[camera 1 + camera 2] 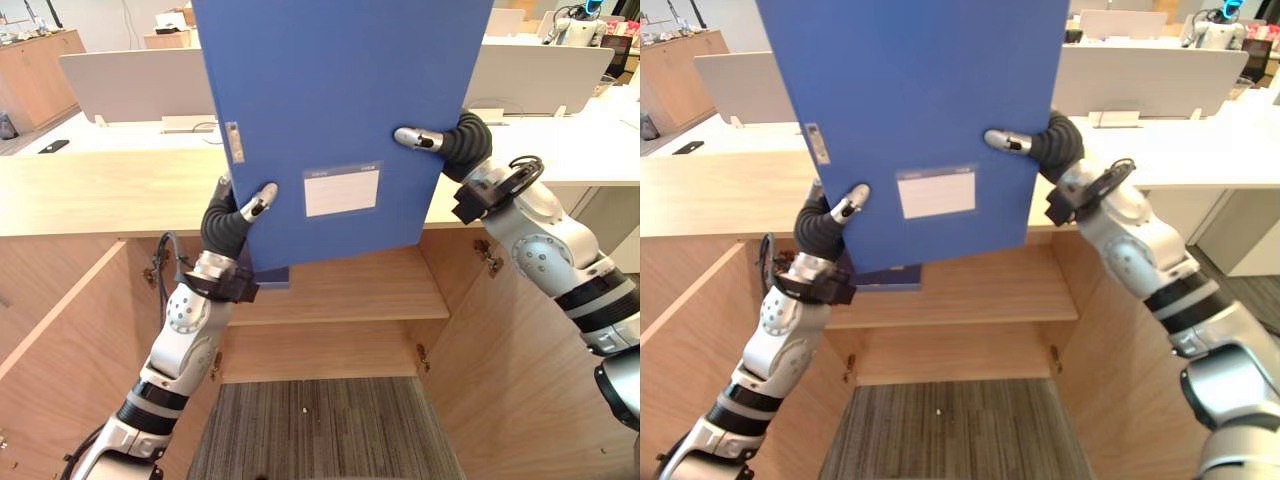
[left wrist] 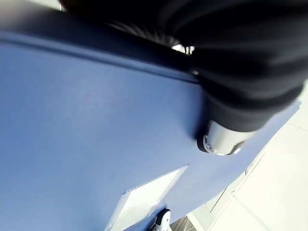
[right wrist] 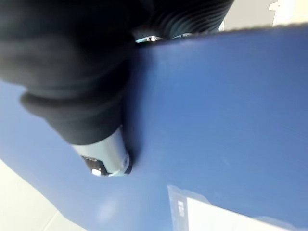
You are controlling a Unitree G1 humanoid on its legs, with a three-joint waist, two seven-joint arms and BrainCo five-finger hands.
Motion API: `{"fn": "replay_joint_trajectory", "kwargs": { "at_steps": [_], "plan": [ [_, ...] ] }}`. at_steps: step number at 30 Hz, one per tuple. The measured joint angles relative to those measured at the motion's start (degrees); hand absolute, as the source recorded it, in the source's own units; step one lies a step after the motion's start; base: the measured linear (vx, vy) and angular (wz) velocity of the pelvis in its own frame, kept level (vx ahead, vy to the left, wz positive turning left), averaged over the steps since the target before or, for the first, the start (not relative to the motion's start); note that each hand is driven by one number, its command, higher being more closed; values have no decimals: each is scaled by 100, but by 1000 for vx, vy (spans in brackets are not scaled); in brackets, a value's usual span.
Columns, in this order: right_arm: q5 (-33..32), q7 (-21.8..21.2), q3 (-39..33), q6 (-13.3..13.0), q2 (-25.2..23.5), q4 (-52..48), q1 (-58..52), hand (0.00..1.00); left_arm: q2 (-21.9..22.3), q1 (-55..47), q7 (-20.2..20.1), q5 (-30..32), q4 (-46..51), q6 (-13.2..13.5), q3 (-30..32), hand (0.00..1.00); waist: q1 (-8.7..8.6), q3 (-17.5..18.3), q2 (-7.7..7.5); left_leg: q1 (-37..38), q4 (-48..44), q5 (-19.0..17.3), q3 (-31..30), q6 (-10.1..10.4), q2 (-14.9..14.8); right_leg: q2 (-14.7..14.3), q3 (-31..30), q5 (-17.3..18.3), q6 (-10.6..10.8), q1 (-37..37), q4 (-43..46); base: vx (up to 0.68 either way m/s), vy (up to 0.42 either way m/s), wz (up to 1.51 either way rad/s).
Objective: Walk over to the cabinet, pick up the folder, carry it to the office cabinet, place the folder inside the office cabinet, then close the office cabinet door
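2 head eyes down onto the folder [image 1: 330, 100]; 2 wrist cameras tight against its face.

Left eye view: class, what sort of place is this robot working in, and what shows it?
Most likely an open-plan office: white desks with partition screens behind, a wooden cabinet with a shelf in front, and a blue folder gripped between the left hand and right hand.

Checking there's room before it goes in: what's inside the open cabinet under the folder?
A wooden shelf, with a dark blue item on it, and a bare lower compartment. The blue folder and left hand cover the shelf's left rear part.
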State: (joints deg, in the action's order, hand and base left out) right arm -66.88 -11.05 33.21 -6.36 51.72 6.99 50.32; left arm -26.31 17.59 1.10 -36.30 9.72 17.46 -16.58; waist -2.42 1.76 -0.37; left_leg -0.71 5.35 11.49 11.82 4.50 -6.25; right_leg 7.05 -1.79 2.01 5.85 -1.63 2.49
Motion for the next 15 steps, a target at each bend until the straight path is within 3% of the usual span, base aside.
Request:
{"fn": "replay_joint_trajectory", "kwargs": {
  "at_steps": [8, 10, 12, 15],
  "plan": [
    [228, 6, 182, 68, 288, -183, -181, 100, -205, -289, -73, -276, -470, -9, -787, 0, -10, 47, 0, -33, 0, -15, -6, 7, -15, -8, 7, 2, 1, 23, -9, 0, 0, 0],
    [555, -2, 545, 183, 498, -190, -179, 100, -446, -350, -275, -274, -1034, -212, -1379, 0, -23, 79, -21, -49, 0, -41, -26, 41, -36, -28, 27, 2, 0, 22, -23, -3, 3, 4],
    [865, -132, 1177, 476, 686, -338, -198, 100, -801, -624, -839, -183, -1463, -684, -2106, 0, -101, 94, -45, -85, 0, -53, -40, 49, -53, -42, 50, 3, -1, 29, -66, 2, 0, 2],
    [953, -331, 1219, 599, 708, -655, -684, 100, -872, -1055, -1447, -147, -1735, -851, -2486, 0, -137, 59, -107, -109, 0, -53, -25, 46, -64, -52, 46, 0, 1, 48, -103, 18, -1, -2]
  ]
}}
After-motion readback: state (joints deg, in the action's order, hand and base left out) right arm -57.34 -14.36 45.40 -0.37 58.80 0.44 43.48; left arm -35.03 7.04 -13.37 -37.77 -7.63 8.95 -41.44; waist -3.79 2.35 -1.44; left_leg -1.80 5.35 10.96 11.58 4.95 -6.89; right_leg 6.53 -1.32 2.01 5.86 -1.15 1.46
